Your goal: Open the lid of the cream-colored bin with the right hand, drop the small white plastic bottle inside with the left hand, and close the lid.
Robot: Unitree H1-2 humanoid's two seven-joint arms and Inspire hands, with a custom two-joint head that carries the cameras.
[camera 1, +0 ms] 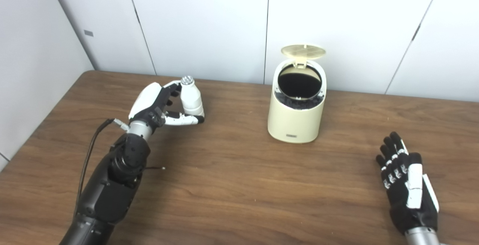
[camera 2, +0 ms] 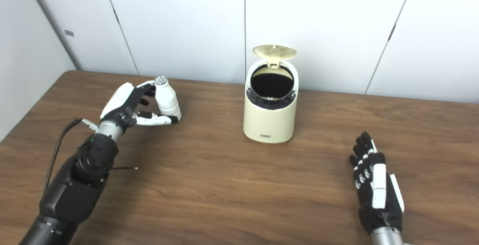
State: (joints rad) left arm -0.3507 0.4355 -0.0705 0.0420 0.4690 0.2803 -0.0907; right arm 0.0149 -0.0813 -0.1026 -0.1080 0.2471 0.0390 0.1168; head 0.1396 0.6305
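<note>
grasping stage, bin already open. cream-colored bin (camera 1: 297,104) stands at the far centre of the wooden table (camera 1: 232,185), its lid (camera 1: 303,51) tipped up and back on the hinge, the dark mouth facing the near side. left hand (camera 1: 161,106), at the far left, is open around the small white plastic bottle (camera 1: 191,97), upright between fingers and thumb not yet closed on it; the bottle's base looks close to the table, though whether it touches cannot be told. right hand (camera 1: 406,185) rests near the right edge, empty, fingers extended and apart, well apart from the bin.

risks, judged from this layout: the hand has yet to close on a smooth, rounded body, so the bottle could slip or pivot during the carry to the right. the mouth is narrow and slanted; a low or tilted approach could strike the rim and nudge the light bin, or bounce the bottle onto the table. a high sweep could knock the raised lid and let it fall shut before release.
</note>
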